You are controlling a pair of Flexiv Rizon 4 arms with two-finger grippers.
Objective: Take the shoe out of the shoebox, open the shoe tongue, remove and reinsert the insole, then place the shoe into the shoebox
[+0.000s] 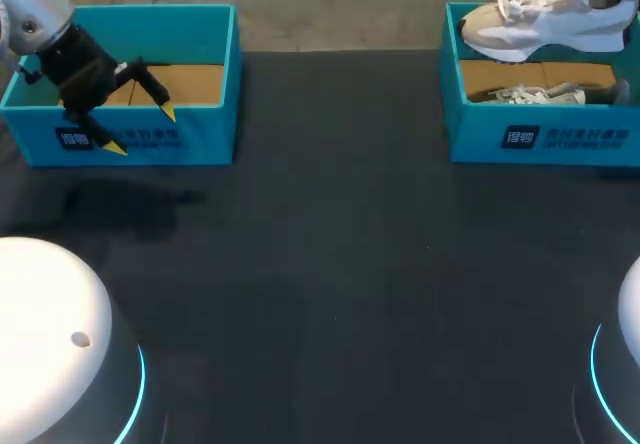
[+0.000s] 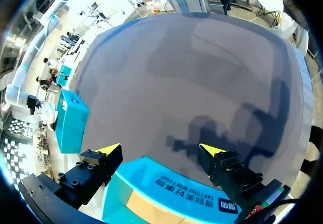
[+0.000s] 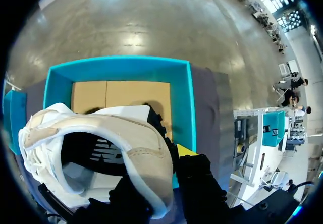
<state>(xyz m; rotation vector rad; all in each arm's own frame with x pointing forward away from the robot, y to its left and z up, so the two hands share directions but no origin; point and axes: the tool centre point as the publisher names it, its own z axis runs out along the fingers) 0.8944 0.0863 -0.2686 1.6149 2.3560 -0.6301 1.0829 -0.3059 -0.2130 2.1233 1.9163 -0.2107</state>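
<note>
A beige and white sneaker (image 1: 545,19) hangs above the right teal shoebox (image 1: 540,144), sole down and toe to the left. My right gripper (image 3: 171,148) is shut on the heel collar of the sneaker (image 3: 126,148), one yellow fingertip (image 3: 186,151) showing outside it. Below lies the shoebox (image 3: 184,103) with its cardboard floor. A second sneaker (image 1: 535,94) lies inside that box. My left gripper (image 1: 141,130) stands open over the front wall of the left teal box (image 1: 200,139), holding nothing. In the left wrist view that gripper (image 2: 160,150) spans the box wall (image 2: 166,183).
The left box holds only its cardboard floor (image 1: 190,82). The dark table top (image 1: 330,264) spreads between and in front of the two boxes. The right shoebox (image 2: 70,120) shows across the table in the left wrist view.
</note>
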